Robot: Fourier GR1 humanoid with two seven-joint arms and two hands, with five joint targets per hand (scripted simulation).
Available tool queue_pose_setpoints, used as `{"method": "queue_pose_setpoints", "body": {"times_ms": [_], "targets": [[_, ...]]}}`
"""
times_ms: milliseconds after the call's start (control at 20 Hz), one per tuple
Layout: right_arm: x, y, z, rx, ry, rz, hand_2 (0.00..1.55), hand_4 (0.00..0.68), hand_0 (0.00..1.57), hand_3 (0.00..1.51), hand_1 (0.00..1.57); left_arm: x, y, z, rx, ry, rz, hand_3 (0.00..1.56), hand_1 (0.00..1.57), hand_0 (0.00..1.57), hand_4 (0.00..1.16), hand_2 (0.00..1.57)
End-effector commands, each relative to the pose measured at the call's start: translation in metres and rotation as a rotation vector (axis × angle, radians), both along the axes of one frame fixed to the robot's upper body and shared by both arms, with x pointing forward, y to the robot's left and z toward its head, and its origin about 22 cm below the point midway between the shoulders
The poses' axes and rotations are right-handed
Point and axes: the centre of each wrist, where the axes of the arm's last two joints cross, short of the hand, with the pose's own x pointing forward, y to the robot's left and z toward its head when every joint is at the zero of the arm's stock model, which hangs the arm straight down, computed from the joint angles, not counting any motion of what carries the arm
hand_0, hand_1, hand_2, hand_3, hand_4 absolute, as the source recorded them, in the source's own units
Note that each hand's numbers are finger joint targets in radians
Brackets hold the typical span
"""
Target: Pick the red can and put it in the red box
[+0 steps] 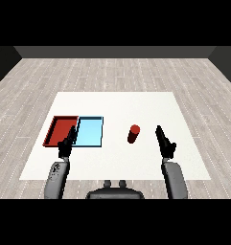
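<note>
- The can (pixel 133 134) is a short red cylinder standing upright on the white table (pixel 117 105), its top a brighter red than its darker side.
- It stands just left of the right hand's (pixel 166 142) fingertips and about level with them, apart from the hand and touching nothing but the table.
- The right hand's fingers are straight and point forward across the table, holding nothing.
- The left hand (pixel 67 142) also has its fingers extended and empty; they seem to lie over the seam between the two trays, though the view is too small to tell if they touch either.
- The red tray (pixel 57 130) lies just left of those fingers, the blue tray (pixel 90 133) just right of them, side by side.
- The can is well right of the left fingertips, beyond the blue tray.
</note>
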Motion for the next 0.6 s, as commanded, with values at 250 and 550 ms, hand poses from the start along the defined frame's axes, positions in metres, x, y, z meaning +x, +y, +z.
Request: {"method": "queue_pose_setpoints", "body": {"times_ms": [250,550], "targets": [[0.026,-0.06,0.005,0.052,0.039,-0.005,0.0,0.0,0.0,0.0,0.0,0.007,-0.021,0.022,-0.072,0.001,-0.003,0.0,0.0,0.0,0.0,0.0],[0.027,-0.054,-0.003,0.121,-0.306,0.058,0.0,0.0,0.0,0.0,0.0,0.009,0.009,0.008,-0.152,-0.454,-0.055,0.0,0.0,0.0,0.0,0.0]]}}
